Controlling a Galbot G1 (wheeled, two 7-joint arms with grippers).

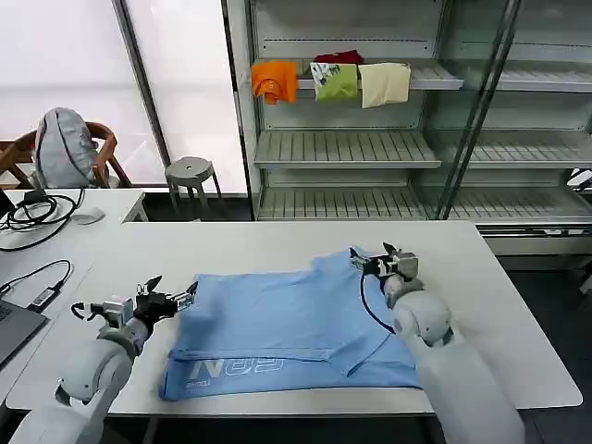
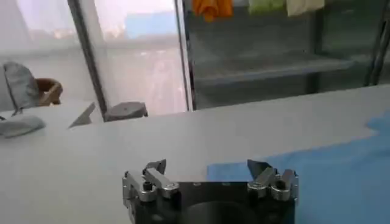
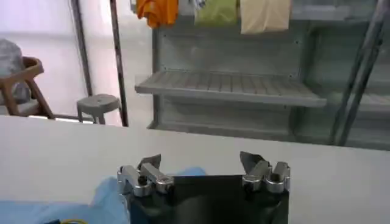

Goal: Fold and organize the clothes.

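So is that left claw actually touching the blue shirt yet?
Cannot tell. In the head view the open left gripper sits right at the blue T-shirt edge; the left wrist view shows cloth just beyond its fingertips, neither contact nor gap plainly.

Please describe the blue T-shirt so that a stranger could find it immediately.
On the white table in front of the shelving, between the left gripper and the right gripper, lies the T-shirt. It is sky-blue with pale lettering, unlike the orange, green and cream garments on the shelf.

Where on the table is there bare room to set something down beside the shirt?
Bare table runs along the far edge beyond the blue T-shirt, and at the right end past the right end effector. The near edge is crowded: the shirt reaches it. The left end effector sits at the shirt's left edge, cables farther left.
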